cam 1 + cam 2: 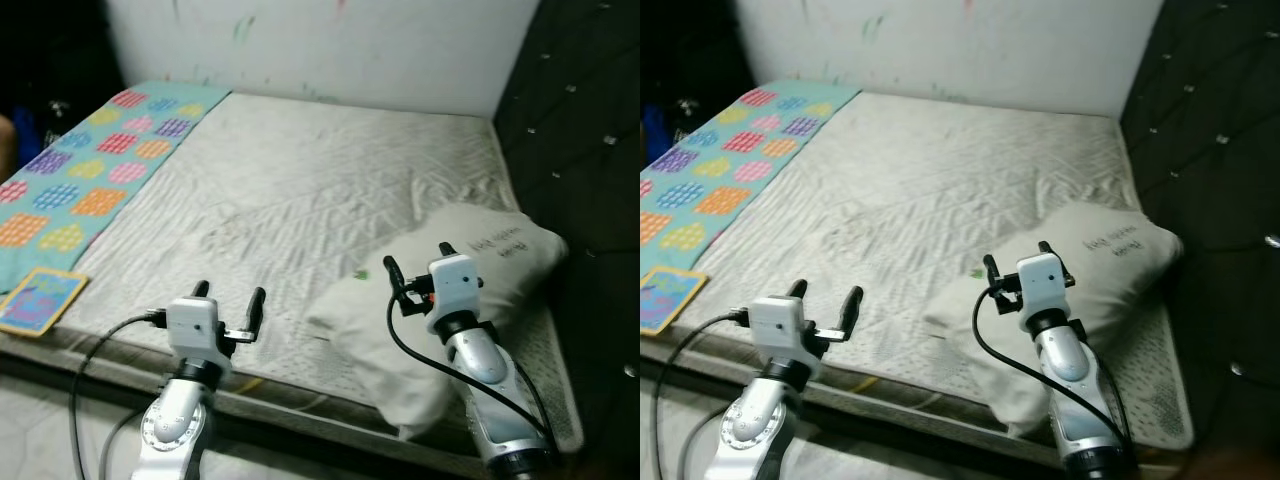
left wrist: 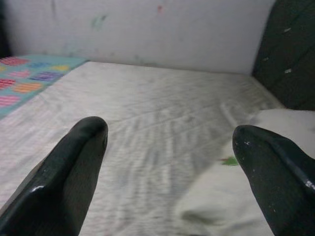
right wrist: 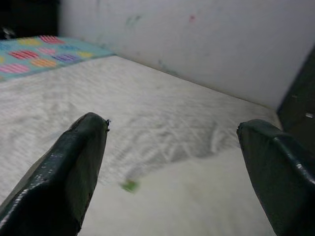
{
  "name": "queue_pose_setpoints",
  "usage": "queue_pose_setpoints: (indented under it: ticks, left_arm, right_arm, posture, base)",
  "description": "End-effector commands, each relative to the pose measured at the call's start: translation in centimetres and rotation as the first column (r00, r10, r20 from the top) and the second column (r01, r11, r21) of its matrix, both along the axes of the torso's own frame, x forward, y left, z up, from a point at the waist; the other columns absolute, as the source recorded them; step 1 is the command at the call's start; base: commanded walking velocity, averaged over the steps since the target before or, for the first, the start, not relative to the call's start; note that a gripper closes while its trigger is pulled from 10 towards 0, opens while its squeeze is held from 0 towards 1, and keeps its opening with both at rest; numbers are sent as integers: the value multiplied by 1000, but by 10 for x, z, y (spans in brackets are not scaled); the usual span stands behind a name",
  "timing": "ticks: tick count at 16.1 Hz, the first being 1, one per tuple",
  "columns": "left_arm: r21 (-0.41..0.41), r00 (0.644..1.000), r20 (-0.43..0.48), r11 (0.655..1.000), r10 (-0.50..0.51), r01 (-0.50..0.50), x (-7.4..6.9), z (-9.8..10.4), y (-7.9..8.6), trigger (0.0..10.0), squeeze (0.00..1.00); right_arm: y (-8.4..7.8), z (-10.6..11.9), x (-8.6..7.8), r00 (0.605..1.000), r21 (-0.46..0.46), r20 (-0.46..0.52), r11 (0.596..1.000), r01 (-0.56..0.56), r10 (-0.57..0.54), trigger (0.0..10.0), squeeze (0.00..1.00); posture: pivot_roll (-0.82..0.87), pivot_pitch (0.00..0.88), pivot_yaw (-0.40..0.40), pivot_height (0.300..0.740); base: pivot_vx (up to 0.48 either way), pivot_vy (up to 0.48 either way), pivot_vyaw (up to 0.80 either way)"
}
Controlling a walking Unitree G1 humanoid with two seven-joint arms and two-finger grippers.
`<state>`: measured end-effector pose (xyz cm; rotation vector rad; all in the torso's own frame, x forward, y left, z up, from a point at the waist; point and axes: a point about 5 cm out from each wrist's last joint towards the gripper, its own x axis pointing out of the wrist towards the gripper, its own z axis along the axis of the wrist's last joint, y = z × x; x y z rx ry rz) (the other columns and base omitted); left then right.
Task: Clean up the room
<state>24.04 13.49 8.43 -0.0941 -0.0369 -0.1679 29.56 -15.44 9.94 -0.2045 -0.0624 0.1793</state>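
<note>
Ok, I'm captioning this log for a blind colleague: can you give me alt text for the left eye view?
Two robot arms reach over a bare white mattress: the open right gripper hovers over a white pillow near a dark padded headboard, the open left gripper sits at the near edge. A pastel patchwork blanket and a colourful book lie at left.

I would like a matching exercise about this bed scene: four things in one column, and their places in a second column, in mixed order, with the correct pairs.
Things:
1. white pillow
2. colourful blanket
3. picture book
4. left gripper

Places:
A. along the bed's left side
B. under the right gripper, at the bed's right
C. near the bed's front left corner
D. open above the mattress front edge

Pairs: 1-B, 2-A, 3-C, 4-D
</note>
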Motion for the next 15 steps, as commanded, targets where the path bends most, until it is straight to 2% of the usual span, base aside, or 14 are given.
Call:
queue_pose_setpoints:
  ticks: [1, 13, 15]
  left_arm:
    - [14, 1000, 10, 1000, -3, 3, 0, 2, 2, 10000, 0]
    - [-1, 1000, 22, 1000, 4, -4, 2, 4, 1, 10000, 0]
    - [0, 1000, 23, 1000, 2, -2, 1, 5, 1, 10000, 0]
  right_arm:
    - [0, 2, 1, 1000, 5, 8, 1000, -1, 1, 10000, 0]
    - [-2, 0, 0, 1000, -5, -5, 1000, -2, 2, 10000, 0]
    - [-4, -2, -2, 1000, 0, -15, 1000, -1, 1, 10000, 0]
  posture:
    - [65, 11, 8, 740]
    - [65, 16, 2, 740]
    - [68, 33, 4, 740]
  base:
    - [0, -375, 0]
    - [0, -23, 0]
    - [0, 0, -756]
